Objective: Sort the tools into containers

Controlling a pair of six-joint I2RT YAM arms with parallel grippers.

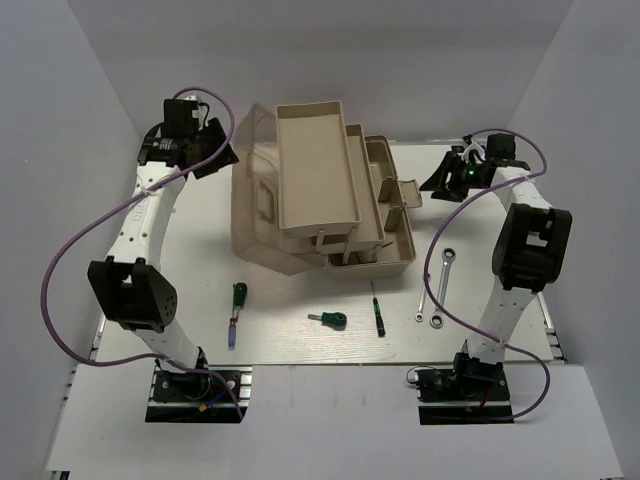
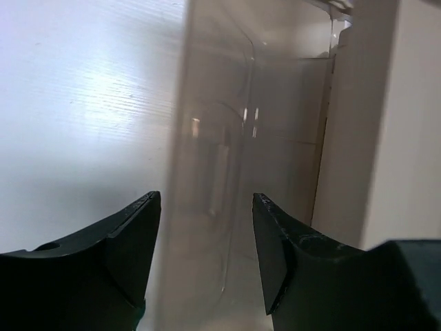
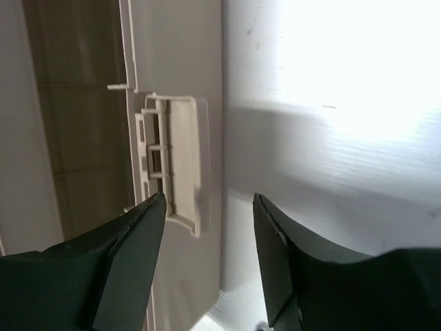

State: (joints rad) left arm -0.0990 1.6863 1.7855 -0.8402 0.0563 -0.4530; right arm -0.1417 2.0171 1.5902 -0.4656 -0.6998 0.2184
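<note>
The beige toolbox (image 1: 345, 215) stands open at mid-table, its cantilever trays (image 1: 315, 165) fanned out and its translucent brown lid (image 1: 252, 205) hanging to the left. Below it lie a green-and-red screwdriver (image 1: 235, 312), a stubby green screwdriver (image 1: 329, 320), a thin black-green screwdriver (image 1: 377, 308) and two silver wrenches (image 1: 444, 288) (image 1: 423, 305). My left gripper (image 1: 226, 157) is open and empty beside the lid (image 2: 227, 138), its jaws (image 2: 207, 201) apart. My right gripper (image 1: 433, 184) is open and empty next to the toolbox's latch (image 3: 176, 158), its jaws (image 3: 209, 201) apart.
White walls close in the table at the back and both sides. A beige tray wall (image 2: 375, 124) fills the right of the left wrist view. The arm bases (image 1: 195, 385) (image 1: 465, 390) sit at the near edge, with purple cables looping beside each arm.
</note>
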